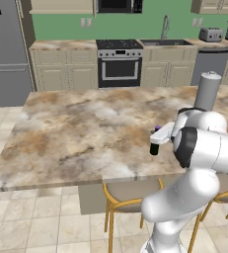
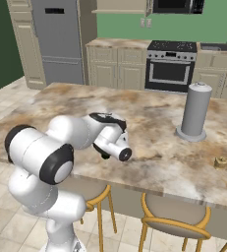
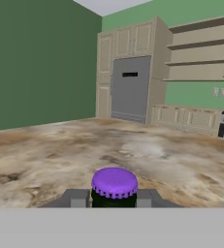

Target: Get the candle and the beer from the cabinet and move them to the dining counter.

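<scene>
beer (image 3: 114, 186) clamped in gripper (image 3: 111, 198), over dining counter (image 1: 76, 133); candle (image 2: 220, 162) already on it (beer not yet set down).

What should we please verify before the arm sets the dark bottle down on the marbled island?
1. Grip: two-finger gripper closed either side of the slim dark glass beer bottle with purple cap: ok.
2. Bottle over the marbled brown-and-cream stone dining counter, upright: ok.
3. Whether the bottle's base touches the stone: cannot tell.
4. Small tan-gold candle already on the counter, well apart from the bottle: ok.
5. Tall grey cylinder stands clear of the bottle: ok.
</scene>
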